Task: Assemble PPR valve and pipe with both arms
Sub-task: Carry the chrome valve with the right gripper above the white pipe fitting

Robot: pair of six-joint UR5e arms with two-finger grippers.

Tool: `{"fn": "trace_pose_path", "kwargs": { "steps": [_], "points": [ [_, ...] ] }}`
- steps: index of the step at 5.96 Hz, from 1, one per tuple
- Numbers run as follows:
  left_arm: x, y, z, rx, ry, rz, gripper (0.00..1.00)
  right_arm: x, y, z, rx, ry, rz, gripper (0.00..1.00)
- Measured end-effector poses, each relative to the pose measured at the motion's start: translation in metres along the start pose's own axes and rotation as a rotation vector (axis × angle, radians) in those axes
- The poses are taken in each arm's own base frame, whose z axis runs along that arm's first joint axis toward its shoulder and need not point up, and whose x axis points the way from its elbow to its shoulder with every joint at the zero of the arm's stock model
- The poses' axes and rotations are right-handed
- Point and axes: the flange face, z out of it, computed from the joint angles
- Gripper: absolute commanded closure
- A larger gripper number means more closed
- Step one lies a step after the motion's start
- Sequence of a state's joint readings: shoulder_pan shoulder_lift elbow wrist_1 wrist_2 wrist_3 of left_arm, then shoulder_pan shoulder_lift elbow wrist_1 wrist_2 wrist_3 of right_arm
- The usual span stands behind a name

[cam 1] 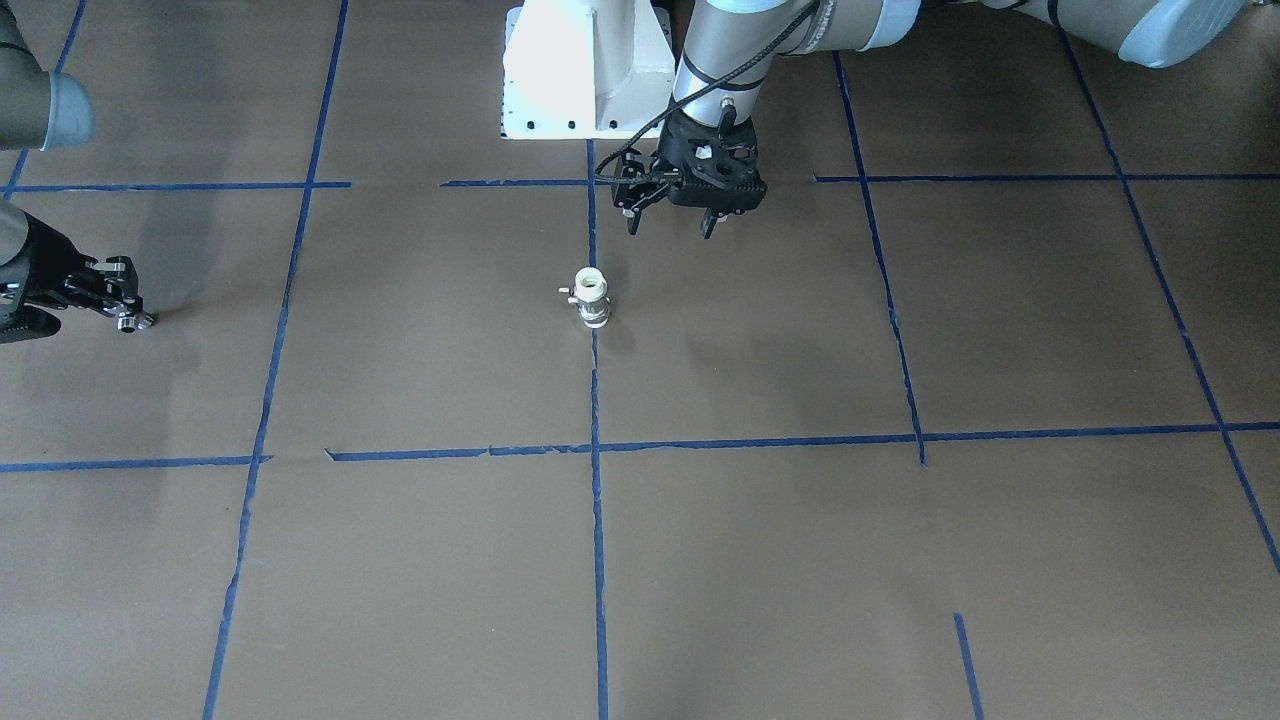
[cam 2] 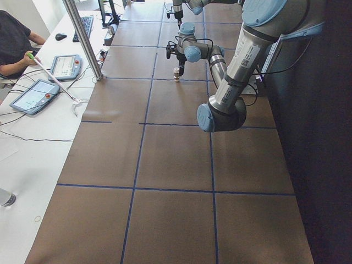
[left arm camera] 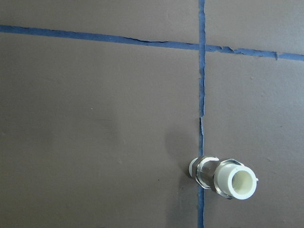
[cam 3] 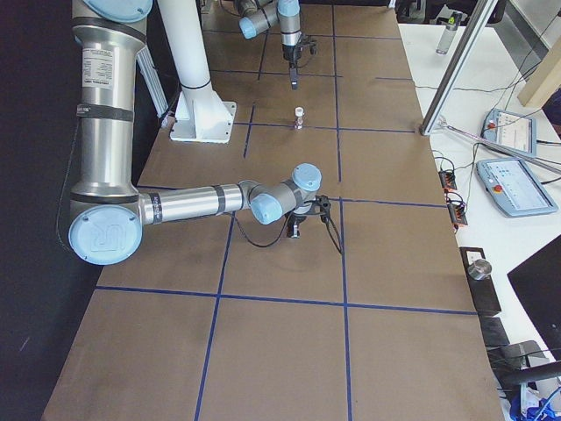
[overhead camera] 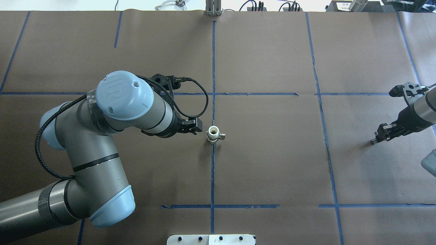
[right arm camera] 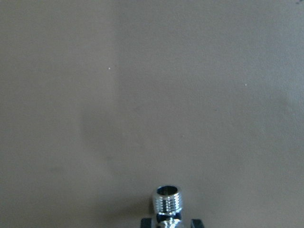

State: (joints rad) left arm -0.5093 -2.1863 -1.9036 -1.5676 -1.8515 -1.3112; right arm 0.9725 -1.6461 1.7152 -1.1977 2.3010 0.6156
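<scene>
The PPR valve (cam 1: 592, 298) stands upright on the centre blue tape line, with white ends, a metal band and a small side stub; it also shows in the overhead view (overhead camera: 214, 133) and the left wrist view (left arm camera: 223, 175). My left gripper (cam 1: 670, 228) is open and empty, hovering just beside the valve on the robot's side, apart from it (overhead camera: 191, 129). My right gripper (cam 1: 125, 315) is far off at the table's right side (overhead camera: 376, 139), low over the paper. It is shut on the chrome pipe fitting (right arm camera: 168, 202), whose threaded open end sticks out past the fingertips.
Brown paper with a blue tape grid (overhead camera: 213, 93) covers the table. The white pedestal base (cam 1: 585, 70) stands behind the valve. Operators' tablets (cam 2: 36, 96) and a metal post (cam 2: 82, 38) are past the far table edge.
</scene>
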Motion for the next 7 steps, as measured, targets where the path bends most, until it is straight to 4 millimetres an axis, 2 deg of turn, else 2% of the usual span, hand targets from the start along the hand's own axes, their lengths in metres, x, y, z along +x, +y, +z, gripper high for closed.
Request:
{"fn": "trace_pose_path", "kwargs": {
  "steps": [1, 2, 3, 4, 5, 7],
  "points": [
    [0.000, 0.000, -0.001, 0.001, 0.002, 0.000, 0.10, -0.009, -0.002, -0.007, 0.012, -0.009, -0.010, 1.00],
    [-0.002, 0.001, -0.005, 0.004, 0.006, 0.001, 0.10, -0.034, -0.007, -0.026, 0.041, -0.031, 0.000, 1.00],
    [-0.012, 0.005, -0.012, 0.007, 0.011, 0.003, 0.10, -0.080, -0.018, -0.052, 0.072, -0.066, 0.059, 1.00],
    [-0.029, 0.011, -0.019, 0.007, 0.012, 0.005, 0.10, -0.145, -0.031, -0.075, 0.083, -0.106, 0.129, 1.00],
    [-0.040, 0.015, -0.023, 0.006, 0.009, 0.005, 0.10, -0.223, -0.040, -0.087, 0.075, -0.147, 0.195, 1.00],
    [-0.050, 0.016, -0.021, 0.004, -0.005, 0.001, 0.10, -0.400, -0.061, -0.097, 0.077, -0.194, 0.337, 1.00]
  ]
}}
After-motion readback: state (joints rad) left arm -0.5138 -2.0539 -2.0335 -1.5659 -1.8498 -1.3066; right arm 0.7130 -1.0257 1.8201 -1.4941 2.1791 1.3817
